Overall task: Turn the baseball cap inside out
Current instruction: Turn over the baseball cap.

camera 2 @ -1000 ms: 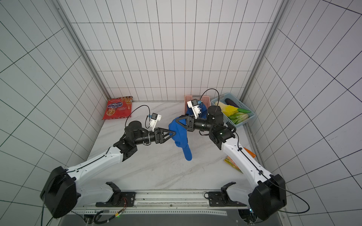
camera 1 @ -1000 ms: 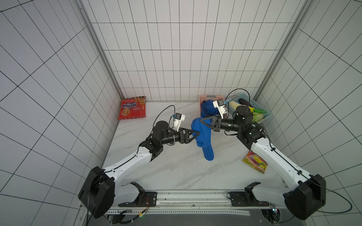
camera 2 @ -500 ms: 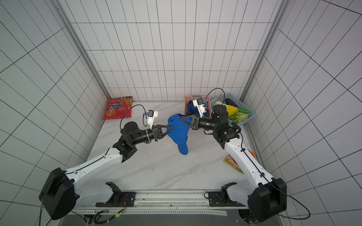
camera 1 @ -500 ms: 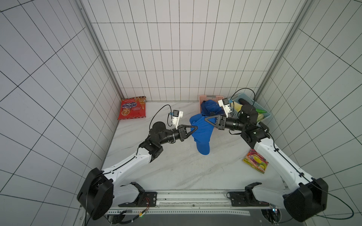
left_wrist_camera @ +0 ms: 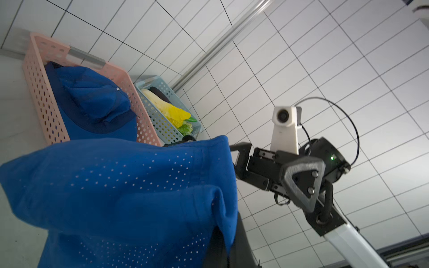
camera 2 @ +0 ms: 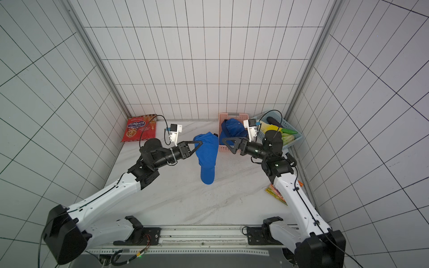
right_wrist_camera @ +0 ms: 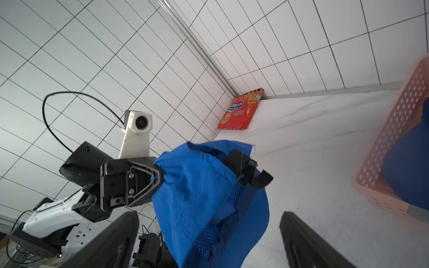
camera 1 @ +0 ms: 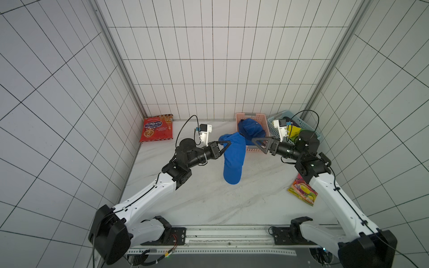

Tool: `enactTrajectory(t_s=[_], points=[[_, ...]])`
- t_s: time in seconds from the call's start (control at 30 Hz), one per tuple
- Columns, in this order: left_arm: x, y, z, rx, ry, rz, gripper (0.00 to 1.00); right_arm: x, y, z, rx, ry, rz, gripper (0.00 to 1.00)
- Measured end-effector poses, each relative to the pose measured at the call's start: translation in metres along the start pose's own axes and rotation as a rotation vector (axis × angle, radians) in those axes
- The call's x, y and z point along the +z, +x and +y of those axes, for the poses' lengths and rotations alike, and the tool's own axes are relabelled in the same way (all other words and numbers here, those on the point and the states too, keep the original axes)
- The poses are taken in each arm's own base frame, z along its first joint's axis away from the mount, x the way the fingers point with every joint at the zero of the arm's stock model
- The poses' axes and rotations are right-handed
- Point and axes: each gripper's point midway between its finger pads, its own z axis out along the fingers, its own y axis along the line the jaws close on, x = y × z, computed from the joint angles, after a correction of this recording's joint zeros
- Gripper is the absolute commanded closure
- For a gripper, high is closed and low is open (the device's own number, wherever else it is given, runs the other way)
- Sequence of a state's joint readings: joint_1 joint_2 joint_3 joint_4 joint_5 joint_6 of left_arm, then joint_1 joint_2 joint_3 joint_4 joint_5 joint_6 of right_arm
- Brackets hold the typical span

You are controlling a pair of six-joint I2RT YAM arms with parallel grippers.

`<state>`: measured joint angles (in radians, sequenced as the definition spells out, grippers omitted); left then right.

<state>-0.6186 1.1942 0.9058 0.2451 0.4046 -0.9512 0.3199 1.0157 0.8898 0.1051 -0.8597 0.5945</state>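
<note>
Bare table (camera 1: 209,204) lies under the hanging cap (camera 1: 234,157); the pink basket (camera 1: 241,117) stands just behind the right tool (camera 1: 258,145).

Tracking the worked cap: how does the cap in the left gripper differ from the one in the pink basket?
The held cap hangs from the left gripper, brim down; the basket cap lies in the pink basket. The held cap shows perforated mesh; the basket cap a dark band. Both are blue.

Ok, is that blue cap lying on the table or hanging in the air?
Hanging: the left fingers pinch its upper edge and the cap droops brim-down, while the right fingers stand open, not gripping it.
</note>
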Motion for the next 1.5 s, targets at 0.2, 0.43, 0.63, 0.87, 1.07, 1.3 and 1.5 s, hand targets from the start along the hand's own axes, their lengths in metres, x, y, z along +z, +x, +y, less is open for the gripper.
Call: enactTrajectory(t_s=[0.2, 0.43, 0.63, 0.87, 1.07, 1.3, 1.5], points=[[0.005, -0.008, 0.009, -0.18, -0.057, -0.08, 1.0, 0.005, 0.052, 0.006, -0.159, 0.016, 0.057, 0.01], [0.015, -0.004, 0.006, -0.254, -0.076, -0.081, 1.0, 0.044, 0.102, 0.009, -0.353, 0.014, 0.177, 0.01], [0.017, 0.0, 0.002, -0.274, -0.081, -0.087, 1.0, 0.076, 0.128, -0.004, -0.428, 0.063, 0.238, 0.01], [0.017, -0.002, 0.004, -0.281, -0.095, -0.102, 1.0, 0.084, 0.106, -0.02, -0.471, 0.204, 0.163, 0.48], [0.015, -0.002, 0.009, -0.276, -0.123, -0.11, 1.0, 0.08, 0.095, -0.018, -0.475, 0.219, 0.129, 1.0], [-0.006, -0.033, 0.012, -0.208, -0.137, -0.187, 0.37, 0.059, 0.075, -0.011, -0.323, 0.054, 0.126, 1.0], [-0.038, -0.074, 0.023, -0.096, -0.146, -0.256, 0.35, 0.042, 0.061, 0.003, -0.179, -0.112, 0.217, 1.0]])
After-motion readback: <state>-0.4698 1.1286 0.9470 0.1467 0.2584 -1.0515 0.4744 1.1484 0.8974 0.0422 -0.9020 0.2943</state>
